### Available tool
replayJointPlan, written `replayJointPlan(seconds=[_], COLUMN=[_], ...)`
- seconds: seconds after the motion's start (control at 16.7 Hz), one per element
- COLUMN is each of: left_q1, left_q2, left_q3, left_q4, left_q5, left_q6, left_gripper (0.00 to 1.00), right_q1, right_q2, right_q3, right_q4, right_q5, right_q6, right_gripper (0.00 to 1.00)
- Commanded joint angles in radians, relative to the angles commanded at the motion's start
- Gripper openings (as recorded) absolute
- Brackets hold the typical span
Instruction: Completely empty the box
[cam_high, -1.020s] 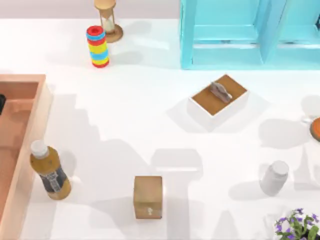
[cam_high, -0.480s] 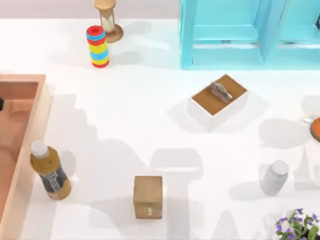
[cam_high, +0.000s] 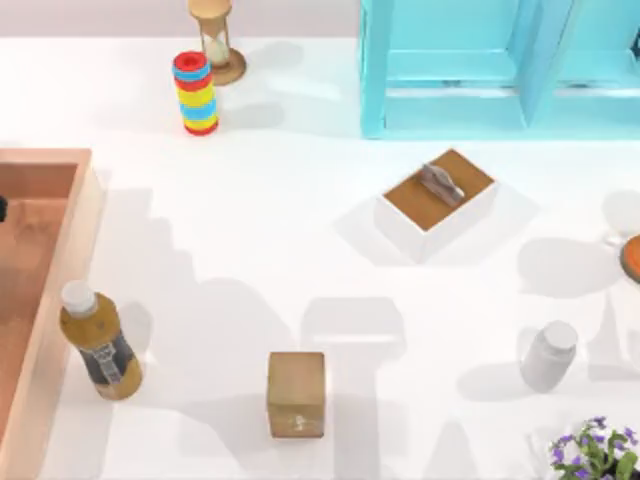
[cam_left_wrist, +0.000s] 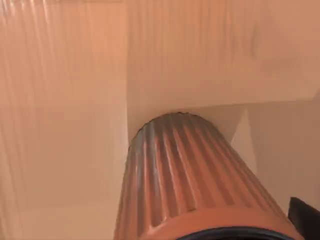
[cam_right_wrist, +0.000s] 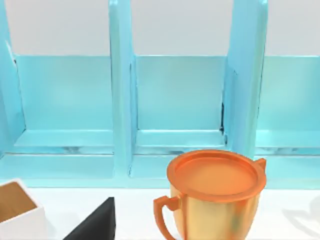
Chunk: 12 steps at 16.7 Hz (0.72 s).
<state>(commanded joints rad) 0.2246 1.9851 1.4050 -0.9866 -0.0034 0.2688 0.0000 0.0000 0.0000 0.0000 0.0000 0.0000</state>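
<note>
Since the box (cam_high: 45, 300) is one of the biggest things before me, I begin there: it sits at the left edge of the tabletop (cam_high: 260, 250), running out of the top view, its thick pale walls framing a salmon-orange floor. I judge it stiff and heavy enough to stay put while I lift things out of it — I would not take hold of the box itself.

Also large, the turquoise shelf unit (cam_high: 480, 70) stands at the far side toward the right, and the white box with a brown top (cam_high: 437, 203) sits in front of it. A brown cube (cam_high: 296, 393) rests near the front, well apart from the amber bottle (cam_high: 98, 342) that stands just beside the box's outer wall.

Inside the box, my left wrist view shows a ribbed orange cylinder (cam_left_wrist: 190, 180) close under the camera, against the inner wall. It looks rigid and light; the ribs should give grip, and I would close across its round body, not its ends.

My left end effector (cam_high: 2, 208) is a dark sliver over the box at the frame's edge — whether it is apart or together I cannot tell.

My right arm is parked facing the shelf and an orange-lidded golden cup (cam_right_wrist: 215, 195).
</note>
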Motion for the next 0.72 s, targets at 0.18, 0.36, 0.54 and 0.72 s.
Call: replayJointPlan(seconds=[0.18,0.36,0.54,0.72], left_q1=[0.0,0.0,-0.002,0.01], left_q2=[0.0,0.0,-0.001,-0.023], left_q3=[0.0,0.0,0.0,0.014], left_q4=[0.0,0.0,0.0,-0.021], left_q5=[0.0,0.0,0.0,0.016], left_q6=[0.0,0.0,0.001,0.012], left_gripper=[0.0,0.0,0.0,0.0], right_q1=[0.0,0.0,0.0,0.0], right_q2=[0.0,0.0,0.0,0.0], right_q3=[0.0,0.0,0.0,0.0], right_q4=[0.0,0.0,0.0,0.0], right_q5=[0.0,0.0,0.0,0.0], right_q6=[0.0,0.0,0.0,0.0], right_gripper=[1.0,1.0,1.0,1.0])
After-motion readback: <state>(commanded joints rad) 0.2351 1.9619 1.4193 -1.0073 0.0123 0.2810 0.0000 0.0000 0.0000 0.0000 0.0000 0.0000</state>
